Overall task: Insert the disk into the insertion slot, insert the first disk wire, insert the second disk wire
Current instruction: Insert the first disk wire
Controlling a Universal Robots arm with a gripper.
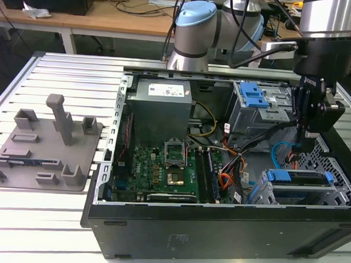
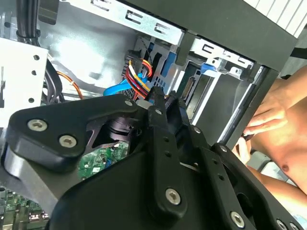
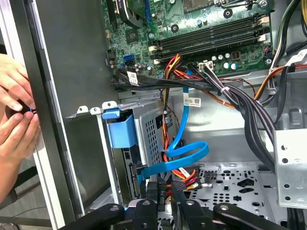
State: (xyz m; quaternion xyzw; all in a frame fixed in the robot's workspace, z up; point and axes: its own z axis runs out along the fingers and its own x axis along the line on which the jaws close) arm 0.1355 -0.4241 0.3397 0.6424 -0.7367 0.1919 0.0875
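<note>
Fingers [image 3: 152,194] were part open at the plug of the red wire [image 3: 184,173], near the back of the disk [image 1: 299,177], which already sat in the slot [image 1: 265,192]. I'd say line the plug up straight, push gently, and mind the blue cable [image 3: 189,152] looped just beside it.

The disk [image 1: 281,176] is framed in bright blue, and the insertion slot [image 3: 153,134] is seen as grey metal patterned with small perforations. The second disk wire [image 3: 188,152] is coloured a smooth light blue, while the first disk wire [image 2: 138,75] is striped in red, yellow and dark strands. The gripper [image 3: 164,188] is finished in matt black, the motherboard [image 1: 162,169] in green, and the worktop [image 1: 67,74] is ribbed in silver-grey slats
</note>
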